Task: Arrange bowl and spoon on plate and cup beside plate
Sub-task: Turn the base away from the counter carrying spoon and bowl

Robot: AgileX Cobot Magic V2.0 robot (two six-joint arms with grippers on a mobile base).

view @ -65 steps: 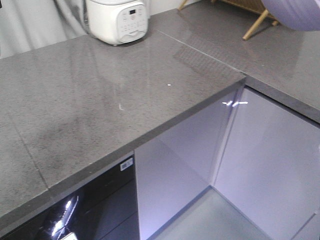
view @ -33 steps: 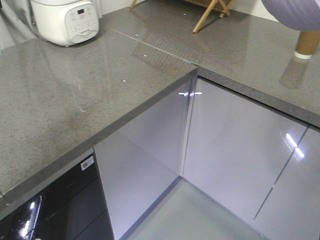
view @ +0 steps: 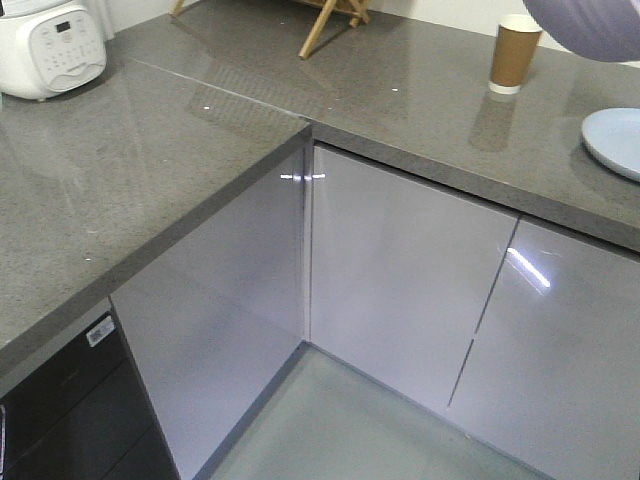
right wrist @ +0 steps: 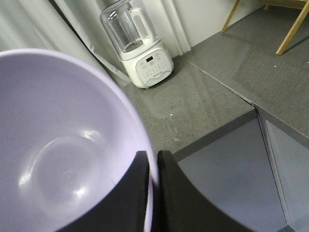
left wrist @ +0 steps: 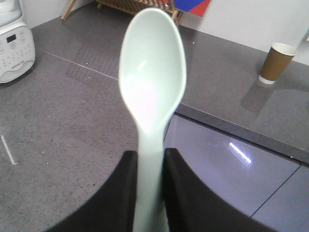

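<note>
My left gripper (left wrist: 150, 159) is shut on the handle of the pale mint spoon (left wrist: 152, 72), which points away over the grey counter's corner. My right gripper (right wrist: 154, 162) is shut on the rim of the lavender bowl (right wrist: 58, 145), held in the air; the bowl's underside (view: 590, 25) shows at the top right of the front view. The brown paper cup (view: 514, 54) (left wrist: 275, 63) stands upright on the far counter. The pale blue plate (view: 615, 140) lies on that counter to the cup's right, cut by the frame edge.
A grey L-shaped counter (view: 120, 180) wraps round glossy lavender cabinet doors (view: 400, 270). A white blender stands at the left back by a curtain. Wooden rack legs (view: 325, 20) rest at the back. A dark appliance (view: 60, 400) sits under the counter.
The front view has swung right: the blender slid to the left edge, and the cup, then the plate, came into view on the far counter. The bowl stays at top right.
</note>
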